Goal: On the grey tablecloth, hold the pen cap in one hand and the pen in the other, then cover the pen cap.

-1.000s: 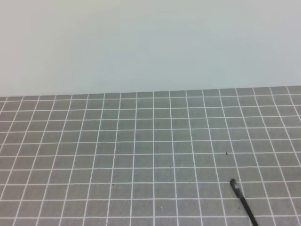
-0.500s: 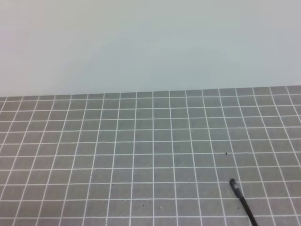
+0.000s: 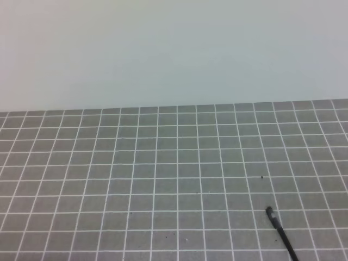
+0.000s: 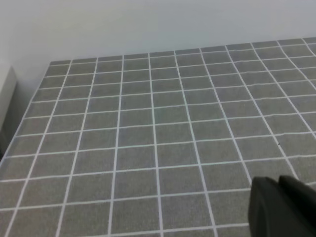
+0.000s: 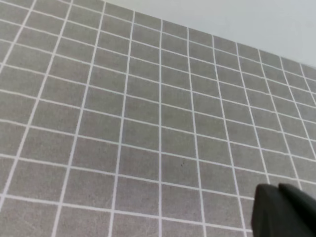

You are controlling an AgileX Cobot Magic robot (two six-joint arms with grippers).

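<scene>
Left hand (image 4: 284,207) and right hand (image 5: 284,212) both closed, empty, poised above the grey tablecloth (image 3: 136,179), likely pre-approach. Pen (image 3: 280,232) lay flat near the front-right edge, partly cropped. Pen cap nowhere visible. Beyond, pale wall (image 3: 174,49).

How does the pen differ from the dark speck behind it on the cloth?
Shape: the pen is a long thin stick; the dark speck is a mere dot.
Place: the pen lies slantwise at the near right and runs off the bottom edge of the high view; the speck sits farther back, apart from it.
Shared: both are dark and lie on the grey tablecloth.
</scene>
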